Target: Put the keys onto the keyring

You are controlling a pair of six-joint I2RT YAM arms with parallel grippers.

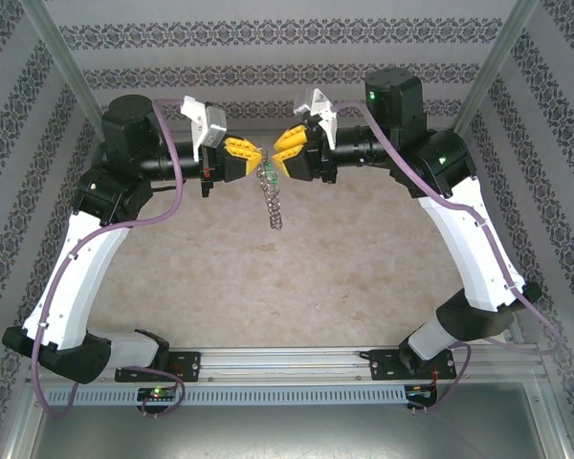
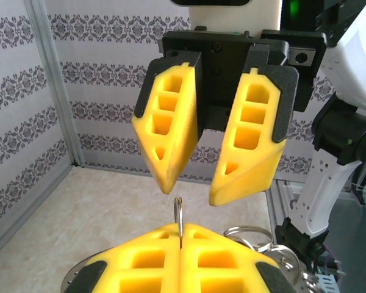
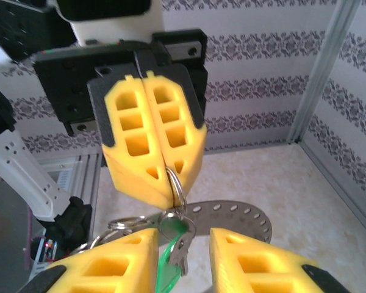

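My left gripper [image 1: 253, 153] is shut on a thin silvery split ring [image 2: 179, 215], which stands on edge between its yellow fingertips [image 3: 171, 174]. From that ring hangs the key [image 3: 171, 268], with a green head and a short silvery blade, together with more loose rings [image 3: 131, 221]. Behind them is the keyring [image 3: 244, 215], a flat grey metal ring with small holes along its rim. My right gripper [image 3: 183, 239] is open and faces the left one; the key dangles in the gap between its fingers, touching neither. From above, the bundle [image 1: 271, 201] hangs between the two grippers over the table.
The beige tabletop [image 1: 306, 277] lies below, closed in by patterned walls [image 1: 287, 38] at the back and sides. Aluminium posts [image 1: 67, 57] stand at the corners. The arms' bases sit on a rail [image 1: 287, 365] at the near edge.
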